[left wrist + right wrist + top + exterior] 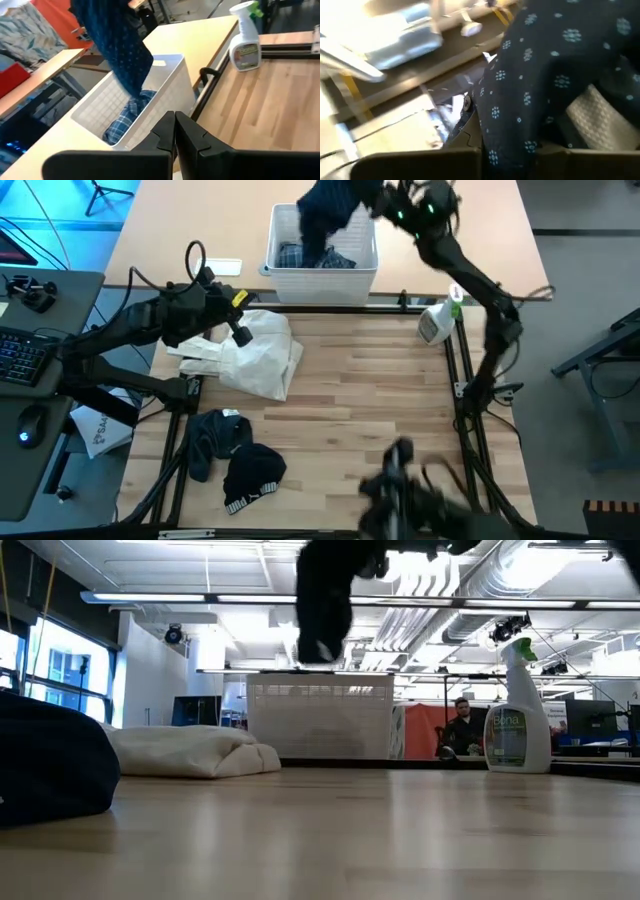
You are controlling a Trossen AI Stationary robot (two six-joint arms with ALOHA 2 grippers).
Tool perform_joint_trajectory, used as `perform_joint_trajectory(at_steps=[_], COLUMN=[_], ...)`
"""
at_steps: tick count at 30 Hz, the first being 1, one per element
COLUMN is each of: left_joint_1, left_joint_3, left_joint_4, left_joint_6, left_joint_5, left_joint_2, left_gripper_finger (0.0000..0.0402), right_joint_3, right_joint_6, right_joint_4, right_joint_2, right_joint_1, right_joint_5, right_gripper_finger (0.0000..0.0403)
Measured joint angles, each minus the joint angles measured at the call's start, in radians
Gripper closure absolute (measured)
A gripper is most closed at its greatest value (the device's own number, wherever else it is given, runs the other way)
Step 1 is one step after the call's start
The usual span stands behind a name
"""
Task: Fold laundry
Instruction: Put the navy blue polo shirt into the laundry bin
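My right gripper (372, 202) hangs above the white lattice basket (322, 272) at the table's far edge, its fingers nearly closed and pinched on the navy dotted shirt (325, 215), which dangles in a bunch from the grip with its lower end dipping into the basket. Seen from my left wrist, the shirt (120, 50) hangs straight down and meets the blue-and-white plaid shirt (125, 122) lying inside the basket. My left gripper (243, 337) rests with fingers fully closed over a crumpled white cloth (250, 355) on the left side of the wooden table (370, 400), holding nothing that I can make out. Two small dark pieces (235, 455) lie near the table's front left corner, close together. A spray bottle (438, 320) stands at the table's far right edge, well apart from the basket.
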Motion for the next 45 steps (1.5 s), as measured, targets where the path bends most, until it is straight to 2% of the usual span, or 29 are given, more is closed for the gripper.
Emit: perform_joint_trajectory(at_steps=[4,7,11,16,21,27,33,39,41,45], left_joint_1=[0.025,0.041,0.074,0.128,0.188,0.238,0.253,0.253,0.252,0.252], left_joint_3=[0.0,0.0,0.0,0.0,0.0,0.0,0.0,0.0,0.0,0.0], left_joint_4=[0.0,0.0,0.012,0.043,0.077,0.098,0.097,0.096,0.092,0.089], left_joint_6=[0.006,0.004,0.006,0.005,0.004,0.004,0.004,0.004,0.004,0.004], left_joint_5=[-0.016,-0.02,-0.028,-0.038,-0.038,-0.038,0.007,0.064,0.072,0.08], left_joint_2=[0.0,0.0,0.0,0.003,0.003,0.003,0.003,0.003,0.003,0.003], left_gripper_finger=[0.0401,0.0401,0.0401,0.0401,0.0401,0.0401,0.0401,0.0401,0.0401,0.0401], right_joint_3=[0.251,0.415,0.331,0.355,0.422,0.414,0.421,0.418,0.418,0.417], right_joint_6=[0.013,0.101,0.364,0.621,0.604,0.631,0.561,0.455,0.451,0.539], right_joint_4=[-0.133,-0.143,0.199,0.392,0.414,0.396,0.222,0.06,0.101,0.255], right_joint_2=[0.209,0.379,0.498,0.593,0.594,0.521,0.474,0.479,0.495,0.521], right_joint_1=[-0.068,-0.093,-0.105,-0.133,-0.146,-0.189,-0.215,-0.188,-0.165,-0.134], right_joint_5=[-0.047,-0.119,-0.147,-0.201,-0.289,-0.262,-0.257,-0.18,-0.153,-0.097], right_gripper_finger=[0.0378,0.0378,0.0378,0.0378,0.0378,0.0378,0.0378,0.0378,0.0378,0.0378])
